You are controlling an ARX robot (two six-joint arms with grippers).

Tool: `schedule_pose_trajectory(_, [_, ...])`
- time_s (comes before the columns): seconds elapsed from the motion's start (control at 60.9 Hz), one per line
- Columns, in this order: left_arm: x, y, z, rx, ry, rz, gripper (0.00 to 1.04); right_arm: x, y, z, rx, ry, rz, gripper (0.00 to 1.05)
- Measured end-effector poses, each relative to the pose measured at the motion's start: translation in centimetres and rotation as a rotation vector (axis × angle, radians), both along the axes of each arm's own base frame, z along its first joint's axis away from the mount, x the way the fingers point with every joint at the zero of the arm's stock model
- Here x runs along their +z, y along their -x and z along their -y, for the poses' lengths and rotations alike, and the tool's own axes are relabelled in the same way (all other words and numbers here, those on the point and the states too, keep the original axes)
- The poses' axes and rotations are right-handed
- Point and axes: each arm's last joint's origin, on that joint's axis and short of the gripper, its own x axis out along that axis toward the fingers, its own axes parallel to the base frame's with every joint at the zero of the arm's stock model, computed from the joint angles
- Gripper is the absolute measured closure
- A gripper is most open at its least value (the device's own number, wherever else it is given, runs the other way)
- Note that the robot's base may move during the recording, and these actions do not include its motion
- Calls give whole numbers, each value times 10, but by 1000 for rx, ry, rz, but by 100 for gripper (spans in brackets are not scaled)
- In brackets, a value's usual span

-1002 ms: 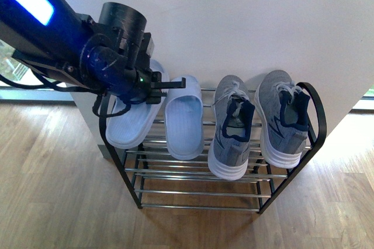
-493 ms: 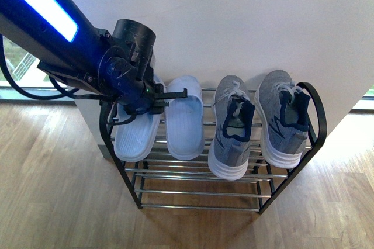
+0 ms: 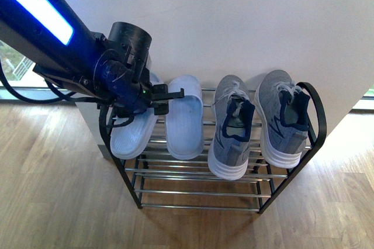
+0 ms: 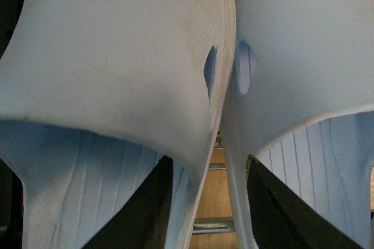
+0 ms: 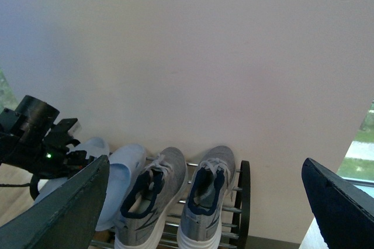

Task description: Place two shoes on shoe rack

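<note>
Your left sandal (image 3: 133,135) lies on the top shelf of the shoe rack (image 3: 198,176), at the rack's left end, touching the second sandal (image 3: 184,121), its long axis running from the wall out toward you. The left gripper (image 3: 166,94) sits over its strap end; the jaws are opening to let go of it. The sneakers (image 3: 257,123) fill the rack's right half. The right gripper (image 5: 204,202), jaws wide, hangs well back. Wood floor (image 3: 52,190) lies below the rack, with a white wall (image 3: 234,21) behind.
</note>
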Motion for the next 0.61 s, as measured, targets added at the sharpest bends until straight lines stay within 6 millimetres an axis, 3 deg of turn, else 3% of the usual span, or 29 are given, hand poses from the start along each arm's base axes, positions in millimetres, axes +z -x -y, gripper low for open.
schedule_pose_trajectory(0.148, [20,9,-4,31,2,31,38,0,0,0,0,0,0,9])
schedule_pose_trajectory(0.345, [83,25,-17,92,15,163,9,0,0,0,0,0,0,9])
schedule_pose_trajectory(0.608, [152,77,-60,229,-27,319,9,0,0,0,0,0,0,9])
